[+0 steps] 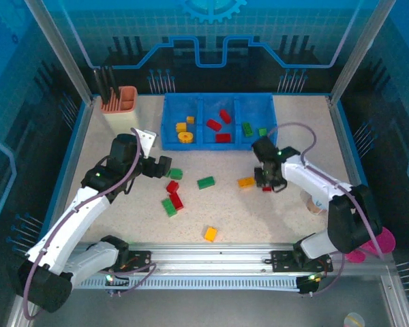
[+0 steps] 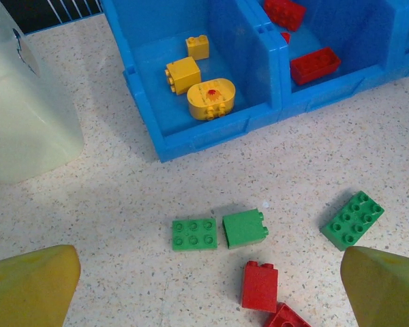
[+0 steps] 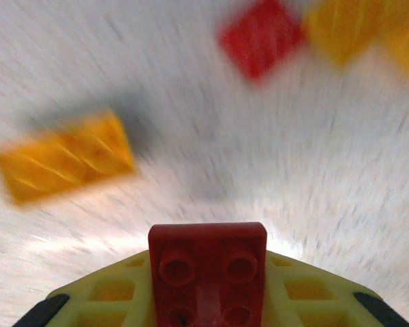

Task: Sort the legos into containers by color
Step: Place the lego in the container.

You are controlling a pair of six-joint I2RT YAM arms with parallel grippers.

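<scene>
Right gripper point(image 1: 268, 180): fingers point(image 3: 109, 293) closed on a red brick point(image 3: 208, 269), studs facing the wrist cam and seated square between the pads, so the grip looks centred. It sits low over the surface point(image 1: 279, 225), just beside an orange brick point(image 1: 246, 182). It's lifted clear now, and the wrist view is motion-blurred. The blue tray point(image 1: 168, 129) already sets the colour map: yellows in the left compartment point(image 2: 150, 75), reds in the middle compartment point(image 1: 215, 105), greens in the right compartment point(image 1: 255, 109). So this brick should go middle, a short reach from where it's held. Left gripper point(image 1: 167, 167): fingers point(image 2: 27, 286) spread wide, nothing between them, hanging over a flat green plate point(image 2: 193, 234) and a green block point(image 2: 245, 228) lying just beside each other. That looks like staging for a green pick. Risk: at that spread the fingers could catch both greens, or nudge the loose red piece point(image 2: 259, 286) near them. Green's compartment is also on the far side of the tray, over the right arm's area, so the arms' paths need watching. Several bricks remain loose, so the sort is roughly mid-way.
</scene>
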